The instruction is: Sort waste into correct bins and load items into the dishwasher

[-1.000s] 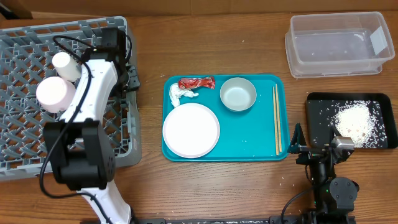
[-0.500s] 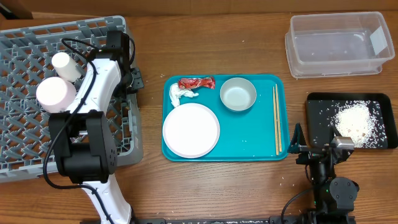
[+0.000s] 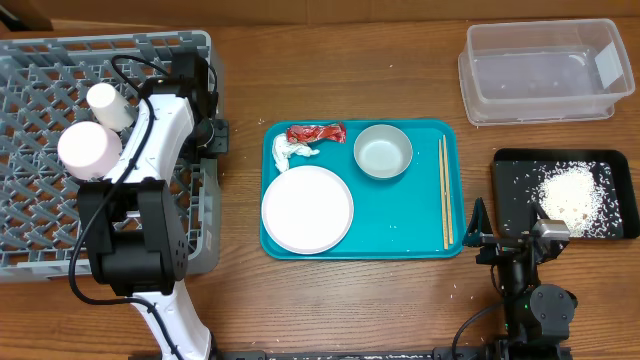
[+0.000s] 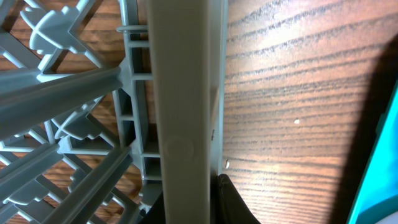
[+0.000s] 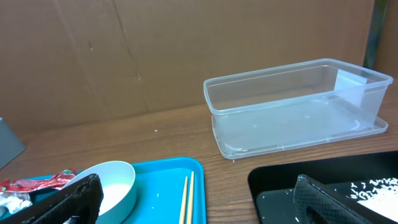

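Reaching across the dish rack (image 3: 40,230), left of the teal tray (image 3: 400,215), my left gripper (image 3: 211,134) is clamped on the rack wall facing the tray; my right gripper (image 5: 193,202) rests with fingers wide apart off the tray's right corner. Rack — white cup (image 3: 104,104), pink cup (image 3: 88,150). Tray — tissue wad (image 3: 290,152), red wrapper (image 3: 316,133), bowl (image 3: 383,152), small plate (image 3: 307,209).

Chopsticks (image 3: 445,192) on teal tray (image 3: 400,215); rice (image 3: 572,195) on black tray (image 3: 512,190)

Grey lattice rack (image 3: 30,150), teal tray (image 3: 400,215), red wrapper (image 3: 316,133).
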Robot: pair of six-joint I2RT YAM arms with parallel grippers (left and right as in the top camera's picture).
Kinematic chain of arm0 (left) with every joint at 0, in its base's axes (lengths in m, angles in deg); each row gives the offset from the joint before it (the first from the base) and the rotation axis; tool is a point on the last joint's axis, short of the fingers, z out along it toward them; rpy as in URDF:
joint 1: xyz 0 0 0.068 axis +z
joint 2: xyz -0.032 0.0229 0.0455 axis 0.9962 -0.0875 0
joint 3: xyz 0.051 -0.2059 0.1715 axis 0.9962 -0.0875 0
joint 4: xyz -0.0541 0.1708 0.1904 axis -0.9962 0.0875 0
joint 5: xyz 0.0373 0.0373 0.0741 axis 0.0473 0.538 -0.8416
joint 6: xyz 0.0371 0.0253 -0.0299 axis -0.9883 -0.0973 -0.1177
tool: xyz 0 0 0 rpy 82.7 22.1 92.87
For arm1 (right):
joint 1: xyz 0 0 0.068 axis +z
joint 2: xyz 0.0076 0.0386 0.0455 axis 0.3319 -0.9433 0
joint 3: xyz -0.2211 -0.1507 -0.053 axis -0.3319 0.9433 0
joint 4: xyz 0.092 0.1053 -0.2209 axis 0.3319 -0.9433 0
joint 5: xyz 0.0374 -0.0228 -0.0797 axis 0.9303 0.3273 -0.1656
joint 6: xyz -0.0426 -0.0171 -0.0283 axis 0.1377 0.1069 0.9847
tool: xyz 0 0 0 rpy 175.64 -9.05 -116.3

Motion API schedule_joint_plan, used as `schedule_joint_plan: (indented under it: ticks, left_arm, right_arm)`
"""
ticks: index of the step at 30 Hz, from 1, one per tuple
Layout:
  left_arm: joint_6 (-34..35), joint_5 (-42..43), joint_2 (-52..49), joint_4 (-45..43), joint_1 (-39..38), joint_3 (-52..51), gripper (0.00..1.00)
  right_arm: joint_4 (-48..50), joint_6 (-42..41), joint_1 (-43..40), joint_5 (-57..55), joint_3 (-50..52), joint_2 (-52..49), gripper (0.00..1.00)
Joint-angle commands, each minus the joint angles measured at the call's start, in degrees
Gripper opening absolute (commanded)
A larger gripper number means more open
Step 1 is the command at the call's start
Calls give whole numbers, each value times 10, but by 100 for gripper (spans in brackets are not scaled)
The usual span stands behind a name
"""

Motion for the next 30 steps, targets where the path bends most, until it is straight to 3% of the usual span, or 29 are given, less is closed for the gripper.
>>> schedule_joint_plan:
  ticks: [1, 6, 18, 24, 25, 27, 28, 30]
  left_arm:
    - [-79, 22, -8, 3, 1, -5, 4]
    - [-145, 88, -8, 20, 1, -5, 4]
    - [-143, 96, -8, 40, 1, -5, 4]
    - [-104, 97, -8, 46, 1, 5, 8]
    - [-99, 96, -8, 51, 1, 13, 15]
    - [-92, 96, -8, 62, 1, 30, 49]
    - [-87, 97, -8, 69, 1, 40, 100]
    - [-79, 97, -8, 87, 1, 67, 100]
  right_arm:
    - [3, 4, 2, 2, 6, 4, 100]
    - [3, 4, 2, 2, 6, 4, 100]
    - [3, 4, 2, 2, 6, 4, 100]
    - [3, 4, 2, 2, 6, 4, 100]
    - [3, 4, 2, 2, 6, 4, 100]
    - [3, 4, 2, 2, 6, 4, 100]
    - [3, 4, 2, 2, 6, 4, 100]
    - [3, 4, 2, 2, 6, 4, 100]
